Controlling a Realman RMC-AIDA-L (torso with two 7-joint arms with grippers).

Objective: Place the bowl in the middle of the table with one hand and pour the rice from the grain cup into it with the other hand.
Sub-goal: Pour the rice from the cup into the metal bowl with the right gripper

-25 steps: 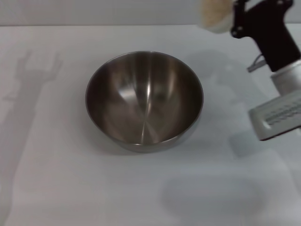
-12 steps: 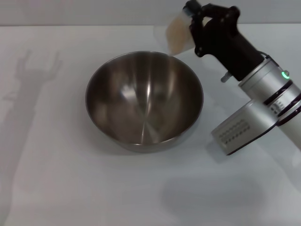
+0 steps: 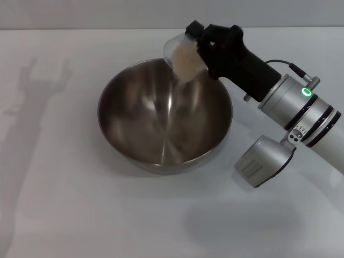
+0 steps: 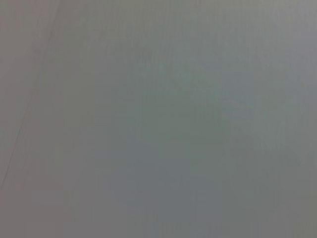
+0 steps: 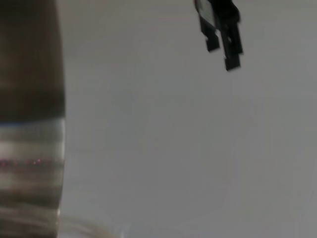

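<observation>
The steel bowl stands on the white table near its middle. My right gripper is shut on the clear grain cup, held tilted above the bowl's far right rim with its mouth facing down into it. Pale rice fills the cup's lower side, and a thin blurred stream of grains falls into the bowl. My left gripper appears only in the right wrist view, far off above the table, open and holding nothing. The left wrist view is a blank grey surface.
My right arm's silver forearm reaches in from the right, just past the bowl's right side. The left arm's shadow lies on the table's left part. The bowl's shiny wall fills one edge of the right wrist view.
My right gripper has swung left and down from the far right corner to above the bowl's rim. The cup has tipped further and rice has begun falling into the bowl.
</observation>
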